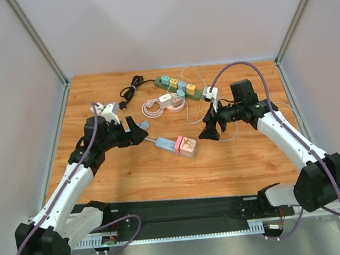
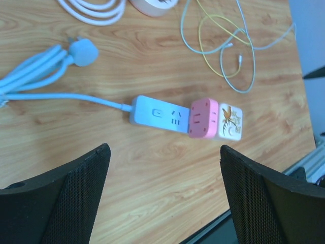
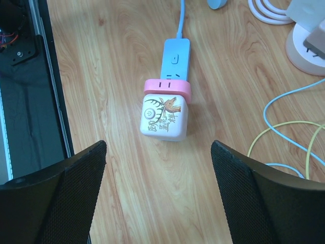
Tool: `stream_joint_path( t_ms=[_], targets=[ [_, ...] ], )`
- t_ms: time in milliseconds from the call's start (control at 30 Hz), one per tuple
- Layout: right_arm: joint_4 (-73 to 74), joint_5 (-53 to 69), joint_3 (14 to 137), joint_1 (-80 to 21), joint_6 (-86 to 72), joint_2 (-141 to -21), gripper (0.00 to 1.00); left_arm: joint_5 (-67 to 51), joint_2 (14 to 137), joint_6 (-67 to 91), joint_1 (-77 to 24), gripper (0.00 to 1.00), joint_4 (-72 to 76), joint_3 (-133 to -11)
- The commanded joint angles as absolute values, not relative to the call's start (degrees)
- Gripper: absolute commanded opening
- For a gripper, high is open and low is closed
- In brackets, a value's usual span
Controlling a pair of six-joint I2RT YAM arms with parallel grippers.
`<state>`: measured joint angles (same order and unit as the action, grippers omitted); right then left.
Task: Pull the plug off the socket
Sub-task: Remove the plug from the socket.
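Left jaws, right jaws released — holding nothing | risk: we tug plug [image 3: 163,118], unpinned strip [image 3: 176,56] slides along desk [image 3: 127,76], never parts

Left pincer [image 1: 140,132] and right pincer [image 1: 208,127] point toward each other, jaws spread wide, gripping nothing.
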<state>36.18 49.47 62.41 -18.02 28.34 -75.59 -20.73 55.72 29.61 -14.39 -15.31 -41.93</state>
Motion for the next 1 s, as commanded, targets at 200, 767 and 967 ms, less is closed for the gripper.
stream_joint_path(
  t_ms=[200,767,967],
  targets=[
    [33.75,49.22,61.96,-16.08,27.95,-73.21,1.00,-6.87,56.60,26.63,-30.91,0.95,-17.14,-40.08],
    [33.49,49.04,61.79,-15.56,27.42,-74.18,1.00,4.83,61.25,24.35,-44.56,0.94,-11.34,-35.42],
    [33.49,48.60,61.87,-15.56,27.16,-74.88,1.00,6.42,66.00,24.26,-45.79,0.93,-10.37,-37.44]
  ],
)
